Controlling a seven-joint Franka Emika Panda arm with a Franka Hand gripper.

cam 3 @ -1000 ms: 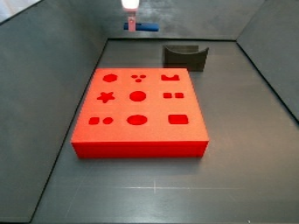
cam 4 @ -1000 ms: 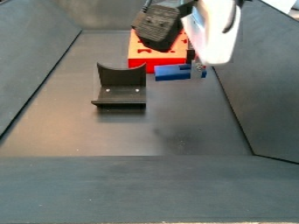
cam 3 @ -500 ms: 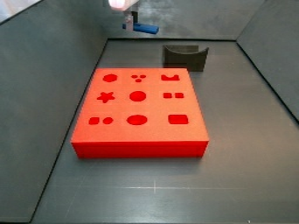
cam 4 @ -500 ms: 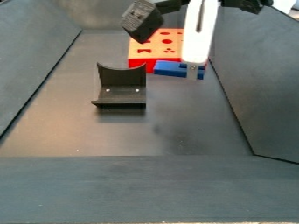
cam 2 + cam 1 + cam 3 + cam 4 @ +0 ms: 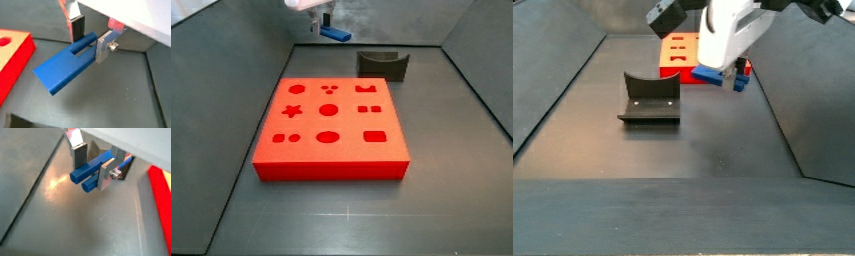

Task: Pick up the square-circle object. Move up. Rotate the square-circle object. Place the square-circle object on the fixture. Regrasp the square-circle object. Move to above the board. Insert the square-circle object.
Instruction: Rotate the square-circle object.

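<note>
The square-circle object (image 5: pixel 85 174) is a bright blue piece with two side-by-side prongs, and my gripper (image 5: pixel 92 169) is shut on it in the air above the grey floor. Both wrist views show it sticking out from between the silver fingers (image 5: pixel 102 46), square-circle object (image 5: pixel 65 69), gripper (image 5: pixel 91 41). In a side view the gripper (image 5: pixel 325 24) holds it (image 5: pixel 335 34) high by the back wall, behind the red board (image 5: pixel 329 125). The dark fixture (image 5: pixel 382 65) stands free on the floor. From the opposite side, the gripper (image 5: pixel 727 68) half hides the blue piece (image 5: pixel 716 77).
The board (image 5: pixel 684 50) has dark shape cut-outs on its top and lies in a grey walled bin. The fixture (image 5: pixel 648 100) sits beside it, apart from the gripper. A red edge of the board (image 5: pixel 162 193) shows in both wrist views, board (image 5: pixel 15 52).
The gripper has turned with the blue piece held in it; the piece now lies tilted and is more hidden behind the hand in a side view.
</note>
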